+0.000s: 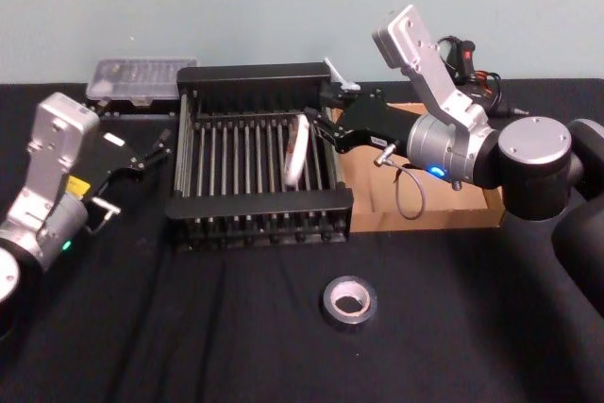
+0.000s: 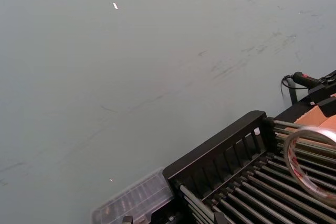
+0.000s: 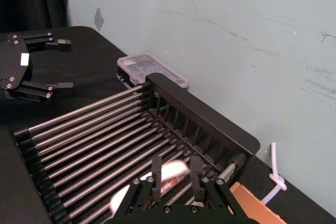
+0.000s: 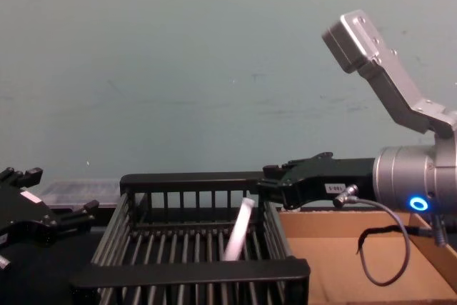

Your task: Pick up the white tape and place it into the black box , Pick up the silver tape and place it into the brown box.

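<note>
The white tape [image 1: 296,151] stands on edge inside the black box [image 1: 260,205], leaning near its right wall; it also appears in the chest view [image 4: 239,230] and past the fingers in the right wrist view [image 3: 173,171]. My right gripper [image 1: 324,122] hovers open just above the tape at the crate's right rim, not touching it. The silver tape [image 1: 348,301] lies flat on the black table in front of the crate. The brown box [image 1: 429,209] sits right of the crate, under my right arm. My left gripper [image 1: 142,153] rests open to the crate's left.
A clear plastic case [image 1: 142,77] lies behind the crate's left corner. A black cable and plug [image 1: 467,54] sit at the back right. The pale wall stands close behind the table. Open black tabletop surrounds the silver tape.
</note>
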